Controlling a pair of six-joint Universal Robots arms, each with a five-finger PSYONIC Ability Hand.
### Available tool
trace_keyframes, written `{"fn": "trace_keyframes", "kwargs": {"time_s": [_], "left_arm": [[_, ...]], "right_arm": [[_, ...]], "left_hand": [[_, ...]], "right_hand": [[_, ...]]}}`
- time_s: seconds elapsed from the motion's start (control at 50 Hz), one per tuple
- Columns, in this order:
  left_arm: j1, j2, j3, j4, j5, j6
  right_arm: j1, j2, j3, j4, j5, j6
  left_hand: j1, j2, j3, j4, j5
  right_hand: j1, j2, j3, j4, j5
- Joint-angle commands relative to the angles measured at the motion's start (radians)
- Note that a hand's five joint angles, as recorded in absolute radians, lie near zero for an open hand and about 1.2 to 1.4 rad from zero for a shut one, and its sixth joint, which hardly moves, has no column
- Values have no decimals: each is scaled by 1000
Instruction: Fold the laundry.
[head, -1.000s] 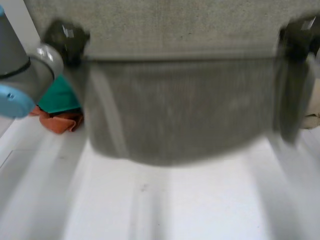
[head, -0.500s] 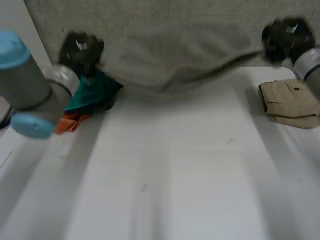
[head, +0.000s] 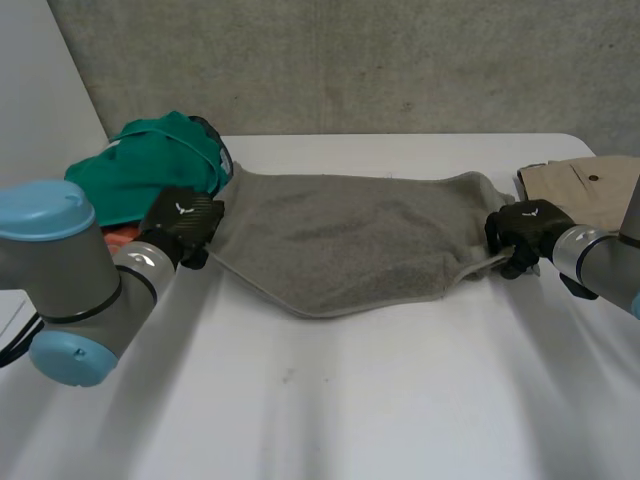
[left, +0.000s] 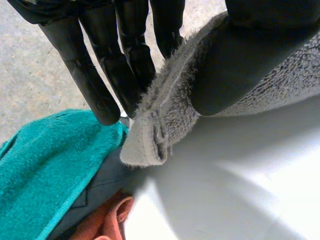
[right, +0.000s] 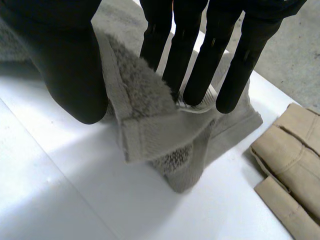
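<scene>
The towel (head: 350, 240) lies spread on the table (head: 400, 400) between both hands — the left hand (head: 183, 220) pinches its corner beside green cloth (head: 150, 170), the right hand (head: 525, 230) pinches the opposite corner near tan clothes (head: 590, 190).

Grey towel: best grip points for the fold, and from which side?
Take the grey towel by its two end corners, each from its own outer side, pinched between thumb and fingers. It lies flat and wide, and the hemmed corners give firm edges. The left robot hand and right robot hand pinch it there.
</scene>
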Motion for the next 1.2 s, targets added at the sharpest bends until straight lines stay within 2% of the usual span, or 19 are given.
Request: {"fn": "trace_keyframes", "kwargs": {"time_s": [0.02,0.14,0.16,0.18,0.3,0.38,0.46,0.48,0.54,0.58,0.64,0.66,0.72,0.84,1.0,1.08,1.1,1.16,1.2], "left_arm": [[5,27,-14,-2,3,-9],[11,31,-20,-6,5,-20],[14,31,-20,-11,0,-25],[16,31,-22,-14,-1,-28],[31,81,-40,-86,3,-48],[42,165,-69,-201,11,-38],[51,285,-123,-377,43,41],[50,335,-147,-469,58,102],[48,399,-187,-615,66,208],[45,443,-229,-748,66,306],[50,463,-272,-868,72,401],[50,463,-275,-868,74,420],[48,436,-272,-821,74,454],[34,285,-174,-637,66,422],[24,37,183,-421,31,385],[27,-40,429,-303,22,353],[30,-54,505,-236,19,313],[39,-40,573,-99,-3,224],[48,-17,587,56,-29,115]], "right_arm": [[23,-17,-4,-6,0,6],[42,33,-17,-62,9,-12],[42,52,-30,-76,20,-28],[40,58,-37,-82,27,-37],[25,-5,-13,-47,61,-95],[1,-159,67,11,54,-156],[-68,-360,176,176,54,-276],[-93,-421,223,269,50,-339],[-127,-485,300,420,53,-463],[-157,-534,372,545,55,-606],[-193,-559,435,591,38,-748],[-194,-556,443,585,34,-752],[-191,-516,449,528,32,-715],[-133,-393,368,427,40,-609],[-29,-192,32,257,104,-358],[7,-154,-204,105,135,-215],[11,-155,-278,7,152,-139],[10,-173,-329,-163,182,-16],[8,-213,-314,-347,196,87]], "left_hand": [[232,196,204,192,225],[232,196,204,192,225],[232,196,204,192,225],[232,196,204,192,225],[232,196,204,192,225],[232,196,204,192,225],[232,196,204,192,225],[232,196,204,192,225],[232,196,204,192,225],[232,196,204,192,225],[232,196,204,192,225],[232,196,204,192,225],[232,196,204,192,225],[232,196,204,192,225],[232,196,204,192,225],[232,196,204,192,225],[232,196,204,192,225],[232,196,204,192,225],[232,196,204,192,225]], "right_hand": [[84,93,86,90,107],[272,280,273,278,294],[534,542,536,540,556],[583,592,585,589,606],[584,592,586,590,606],[584,592,586,590,606],[584,592,586,590,606],[584,592,586,590,606],[584,592,586,590,606],[584,592,586,590,606],[584,592,586,590,606],[584,592,586,590,606],[584,592,586,590,606],[584,592,586,590,606],[584,592,586,590,606],[584,592,586,590,606],[584,592,586,590,606],[584,592,586,590,606],[584,592,586,590,606]]}}
